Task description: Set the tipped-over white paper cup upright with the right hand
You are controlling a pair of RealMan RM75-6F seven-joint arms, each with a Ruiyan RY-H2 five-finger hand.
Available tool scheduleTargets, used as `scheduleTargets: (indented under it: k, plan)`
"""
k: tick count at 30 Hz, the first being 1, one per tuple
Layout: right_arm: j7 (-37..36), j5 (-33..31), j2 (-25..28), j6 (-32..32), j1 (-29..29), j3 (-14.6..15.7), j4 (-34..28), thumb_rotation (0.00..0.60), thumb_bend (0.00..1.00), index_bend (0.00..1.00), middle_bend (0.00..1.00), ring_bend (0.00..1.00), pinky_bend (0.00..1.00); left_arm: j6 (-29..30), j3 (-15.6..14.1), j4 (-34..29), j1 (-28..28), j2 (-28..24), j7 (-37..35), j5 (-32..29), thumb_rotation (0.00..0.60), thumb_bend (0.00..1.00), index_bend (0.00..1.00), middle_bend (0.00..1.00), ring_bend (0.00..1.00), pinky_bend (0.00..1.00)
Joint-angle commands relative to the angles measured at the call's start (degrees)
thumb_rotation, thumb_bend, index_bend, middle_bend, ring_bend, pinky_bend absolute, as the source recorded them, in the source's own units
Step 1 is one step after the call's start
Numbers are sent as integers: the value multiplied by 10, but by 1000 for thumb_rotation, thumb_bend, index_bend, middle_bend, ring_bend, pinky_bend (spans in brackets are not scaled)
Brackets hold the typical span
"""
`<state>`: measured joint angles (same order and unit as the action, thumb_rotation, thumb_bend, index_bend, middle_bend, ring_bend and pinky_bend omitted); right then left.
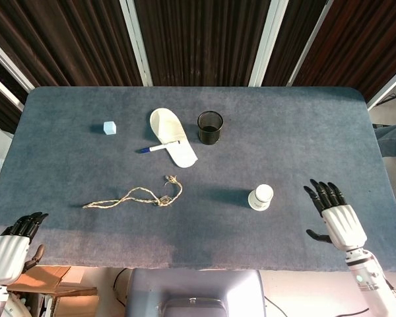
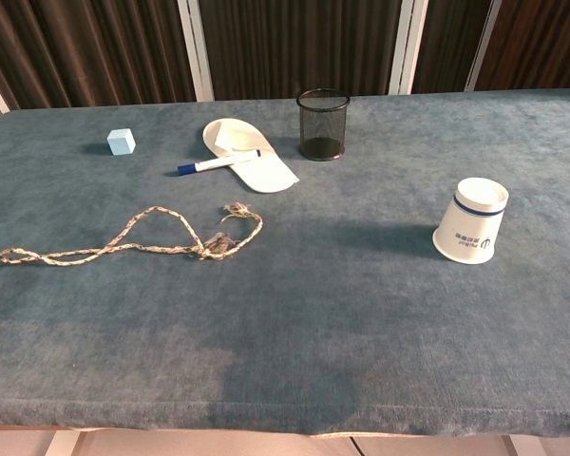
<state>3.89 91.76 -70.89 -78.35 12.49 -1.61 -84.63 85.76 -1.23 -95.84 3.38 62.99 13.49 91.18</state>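
The white paper cup (image 1: 260,197) with a blue band stands right of the table's middle. In the chest view the cup (image 2: 471,220) has its narrow base up and its wide rim down on the cloth, leaning slightly. My right hand (image 1: 332,213) hovers over the table's front right edge, to the right of the cup and apart from it. Its fingers are spread and it holds nothing. My left hand (image 1: 11,244) hangs off the front left corner, empty, fingers extended side by side. Neither hand shows in the chest view.
A black mesh pen holder (image 1: 210,127) stands at the back middle. Beside it lies a white slipper (image 1: 171,137) with a blue marker (image 1: 158,148) across it. A light blue cube (image 1: 109,127) sits back left, and a rope (image 1: 135,195) lies front left.
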Motion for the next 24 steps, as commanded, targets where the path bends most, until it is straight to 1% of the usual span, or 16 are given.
scheduleTargets:
  k: [1,5,10,13,15,18,24]
  plan:
    - [0,-7,-12,34,30,-16,-3,600,228,69,49,2,114,3,1,0,-2,-1,-2,-1,600,386,241,173,178,412]
    - [11,-19,-26,65,57,-30,-8,600,228,109,109,28,127,7,1,-1,-3,-4,-11,-2,600,386,282,176,177,412]
    - [27,-33,-52,86,85,-48,1,600,235,197,184,93,189,10,1,0,-4,-6,-20,1,600,387,297,182,178,412]
    - [37,-48,-60,110,102,-55,4,600,236,229,188,128,243,5,1,3,-2,-6,-23,0,600,386,306,185,178,412]
    - [47,-58,-67,129,116,-60,9,600,236,241,189,143,260,0,1,3,-1,-6,-23,-5,600,386,309,186,178,413]
    - [58,-70,-78,151,132,-65,16,600,236,255,192,151,263,2,3,-1,-2,-8,-24,-10,600,387,316,186,178,414]
    - [65,-80,-92,161,144,-69,27,600,249,278,220,168,284,8,4,0,-4,-8,-24,-7,600,386,322,190,178,414]
